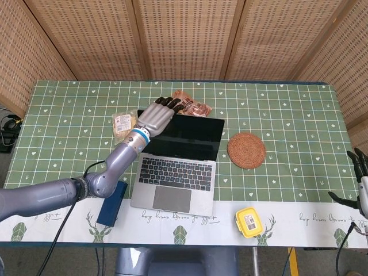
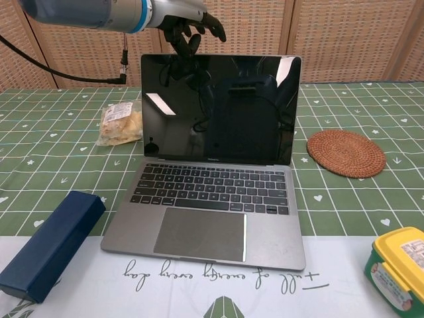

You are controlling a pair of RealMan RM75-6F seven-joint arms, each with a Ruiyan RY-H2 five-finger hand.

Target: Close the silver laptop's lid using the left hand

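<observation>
The silver laptop [image 1: 178,162] [image 2: 215,172] stands open in the middle of the table, its dark screen upright and facing me. My left hand [image 1: 158,113] [image 2: 191,25] hovers over the top left part of the lid, fingers apart and empty, just above the screen's upper edge. Whether it touches the lid is unclear. My right hand [image 1: 359,178] shows only at the far right edge of the head view, fingers spread, holding nothing.
A blue box [image 1: 112,202] [image 2: 46,243] lies left of the laptop. A bagged bun [image 1: 122,122] [image 2: 120,124] and a snack packet [image 1: 192,104] sit behind it. A woven coaster [image 1: 246,150] [image 2: 346,152] is to the right, a yellow container [image 1: 249,222] [image 2: 399,266] at front right.
</observation>
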